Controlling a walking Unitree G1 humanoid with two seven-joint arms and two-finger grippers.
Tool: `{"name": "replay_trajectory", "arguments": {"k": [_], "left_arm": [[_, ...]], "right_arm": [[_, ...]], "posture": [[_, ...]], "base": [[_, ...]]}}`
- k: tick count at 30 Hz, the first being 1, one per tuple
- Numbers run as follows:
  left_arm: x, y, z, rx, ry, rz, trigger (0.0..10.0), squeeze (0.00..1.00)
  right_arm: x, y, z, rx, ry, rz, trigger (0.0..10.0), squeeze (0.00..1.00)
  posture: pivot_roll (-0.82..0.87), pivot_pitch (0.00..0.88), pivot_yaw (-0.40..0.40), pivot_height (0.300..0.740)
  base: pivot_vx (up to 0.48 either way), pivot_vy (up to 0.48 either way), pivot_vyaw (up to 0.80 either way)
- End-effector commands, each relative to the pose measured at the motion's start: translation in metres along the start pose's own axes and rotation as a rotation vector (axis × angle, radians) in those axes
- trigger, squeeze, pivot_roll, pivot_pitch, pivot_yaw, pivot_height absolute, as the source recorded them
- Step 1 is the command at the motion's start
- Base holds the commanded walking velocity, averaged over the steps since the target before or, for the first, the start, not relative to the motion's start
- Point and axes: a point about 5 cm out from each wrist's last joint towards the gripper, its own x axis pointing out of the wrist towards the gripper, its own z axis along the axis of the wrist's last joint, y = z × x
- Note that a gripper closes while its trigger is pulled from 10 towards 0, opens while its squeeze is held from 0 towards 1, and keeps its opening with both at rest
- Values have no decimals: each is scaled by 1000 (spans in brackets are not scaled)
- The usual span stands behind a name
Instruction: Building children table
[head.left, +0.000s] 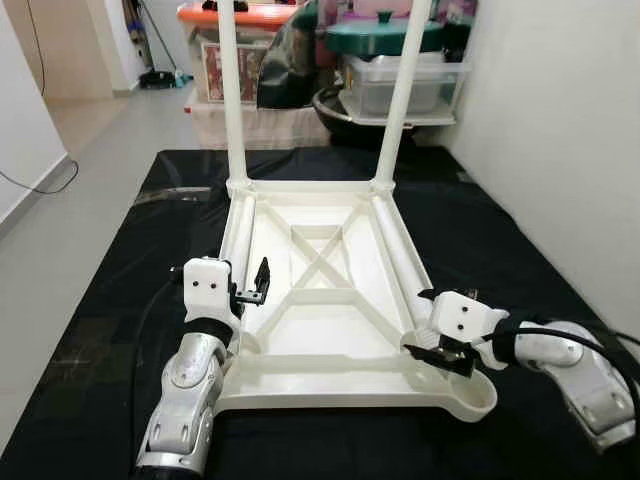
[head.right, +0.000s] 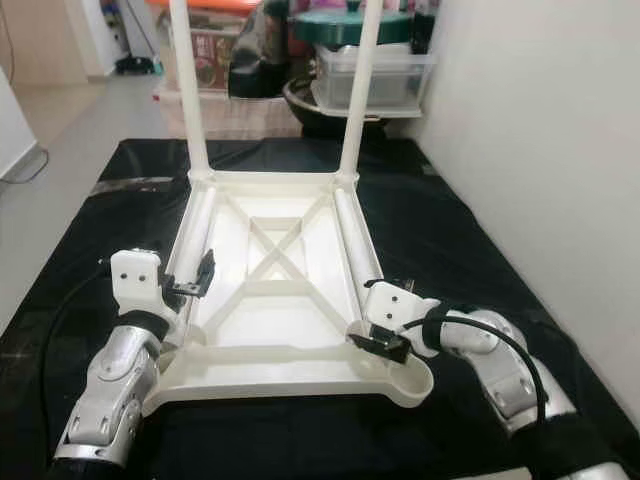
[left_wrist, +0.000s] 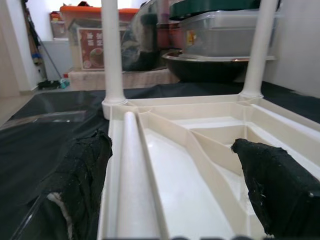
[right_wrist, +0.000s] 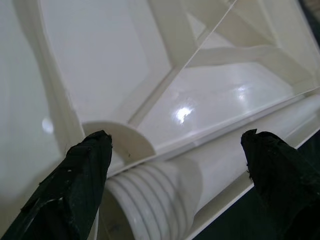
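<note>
table top (head.left: 320, 300) lies upside down on black mat (head.left: 90, 300), 2 far legs (head.left: 228, 90) screwed in; 2 loose legs rest inside. left gripper (head.left: 250, 285) and right gripper (head.left: 440, 352), fingers spread, straddle one each for pickup.

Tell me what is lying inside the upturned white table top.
Inside the upturned table top, two loose white legs lie along the side walls: one on the robot's left, one on its right. Crossed ribs span the middle. The black mat beneath is covered there.
</note>
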Motion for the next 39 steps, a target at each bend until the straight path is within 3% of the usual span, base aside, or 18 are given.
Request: {"name": "replay_trajectory", "arguments": {"k": [1,8,13,27,39], "left_arm": [[0,-1,-1,-3,0,1,10000,0],[1,0,-2,-4,2,-5,10000,0],[2,-1,-2,-7,3,-3,10000,0],[2,-2,-3,-13,4,-1,10000,0],[1,-3,-3,-17,3,-3,10000,0]], "right_arm": [[-3,5,-4,-24,22,62,10000,0],[-12,3,-13,-73,64,146,10000,0],[-16,-12,-20,-101,104,142,10000,0],[-10,-19,-24,-113,133,94,10000,0],[-21,-36,-18,-93,91,93,10000,0]], "posture": [[-76,0,-73,740],[-81,0,-70,740],[-80,0,-80,740],[-81,0,-81,740],[-85,0,-79,740]], "base": [[0,0,0],[0,0,0],[0,0,0],[0,0,0],[0,0,0]]}}
